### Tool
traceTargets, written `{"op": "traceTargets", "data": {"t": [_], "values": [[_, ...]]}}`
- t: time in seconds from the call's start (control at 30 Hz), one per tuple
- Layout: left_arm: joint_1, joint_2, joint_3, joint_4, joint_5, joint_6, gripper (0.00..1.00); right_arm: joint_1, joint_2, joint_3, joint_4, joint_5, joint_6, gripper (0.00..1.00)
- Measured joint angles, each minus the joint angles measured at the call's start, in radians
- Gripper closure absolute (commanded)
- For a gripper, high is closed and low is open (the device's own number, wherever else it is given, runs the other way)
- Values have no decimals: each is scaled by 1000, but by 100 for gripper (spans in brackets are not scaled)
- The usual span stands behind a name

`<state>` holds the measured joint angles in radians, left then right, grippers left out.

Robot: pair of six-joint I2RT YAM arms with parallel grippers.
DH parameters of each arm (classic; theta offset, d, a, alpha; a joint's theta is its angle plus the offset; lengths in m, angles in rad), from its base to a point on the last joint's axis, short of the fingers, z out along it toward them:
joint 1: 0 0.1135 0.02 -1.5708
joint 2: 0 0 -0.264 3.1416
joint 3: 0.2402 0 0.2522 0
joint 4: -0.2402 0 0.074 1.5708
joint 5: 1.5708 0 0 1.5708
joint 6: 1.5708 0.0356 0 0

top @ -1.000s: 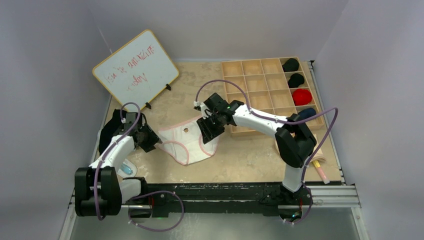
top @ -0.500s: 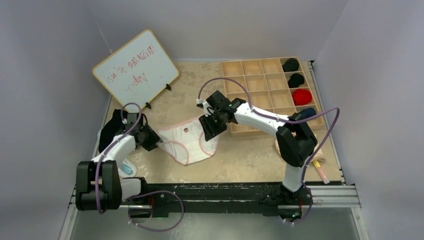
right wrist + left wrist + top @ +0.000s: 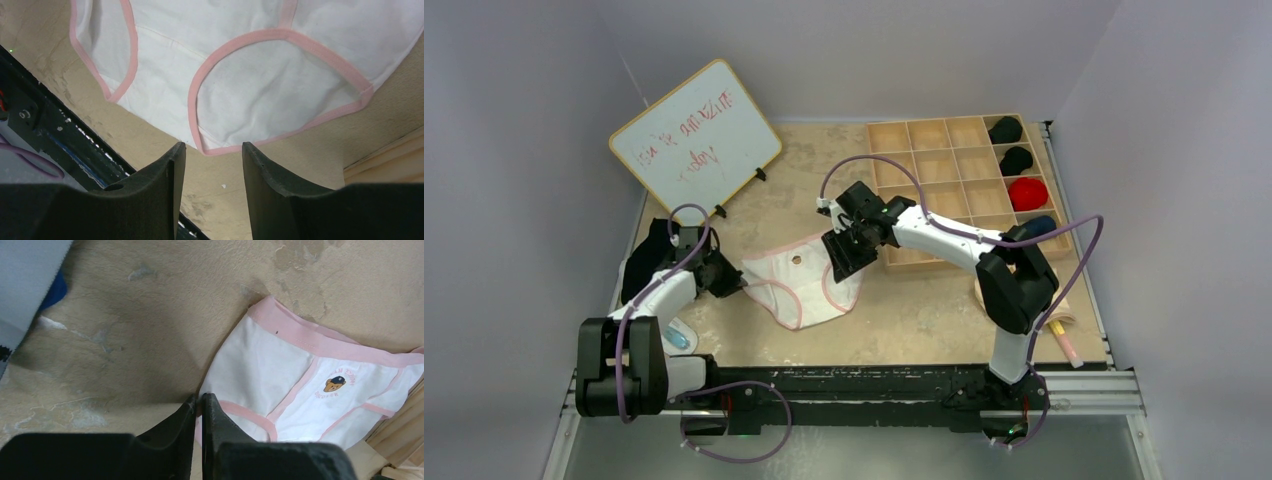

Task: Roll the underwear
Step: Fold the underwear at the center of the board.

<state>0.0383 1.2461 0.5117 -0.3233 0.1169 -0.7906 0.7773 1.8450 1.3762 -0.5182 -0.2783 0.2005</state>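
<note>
On the left of the table [image 3: 904, 320], before a whiteboard [image 3: 694, 140] of unreadable red scrawl, the left end effector [image 3: 200, 405] pinches the hem of the pink-trimmed underwear [image 3: 799, 285] lying mid-table, its bear logo [image 3: 334, 384] lettering illegible, while the right end effector [image 3: 214, 150] hovers half-open, empty.

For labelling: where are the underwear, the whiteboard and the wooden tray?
underwear [image 3: 807, 290], top view, white middle fabric.
whiteboard [image 3: 694, 140], top view, writing surface.
wooden tray [image 3: 929, 135], top view, empty compartment floor.

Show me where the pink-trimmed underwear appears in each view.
Top external: underwear near the picture's centre.
Left wrist: underwear in the right half.
Right wrist: underwear across the upper half.
Shared landmark: wooden tray beside it, at the lower right in both wrist views.
</note>
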Motion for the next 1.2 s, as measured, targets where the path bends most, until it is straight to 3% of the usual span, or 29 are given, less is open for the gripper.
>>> {"op": "traceTargets", "data": {"t": [0.1, 0.37, 0.7, 0.77, 0.97, 1.2], "values": [[0, -2, -4, 6, 11, 3, 100, -6, 0, 0, 0, -1, 0, 52], [0, -77, 1, -23, 14, 24, 100, -61, 0, -13, 4, -11, 2, 51], [-11, -115, 140, -112, -34, 80, 100, -131, -46, -19, 9, -8, 23, 49], [-33, -104, 173, -121, -42, 84, 100, -131, -53, -19, 9, -7, 27, 49], [-233, -3, 324, -150, -74, 84, 100, -143, -57, -19, 16, -4, 51, 48], [-344, 85, 426, -158, -80, 41, 100, -215, -93, -24, 43, 0, 98, 48]]}}
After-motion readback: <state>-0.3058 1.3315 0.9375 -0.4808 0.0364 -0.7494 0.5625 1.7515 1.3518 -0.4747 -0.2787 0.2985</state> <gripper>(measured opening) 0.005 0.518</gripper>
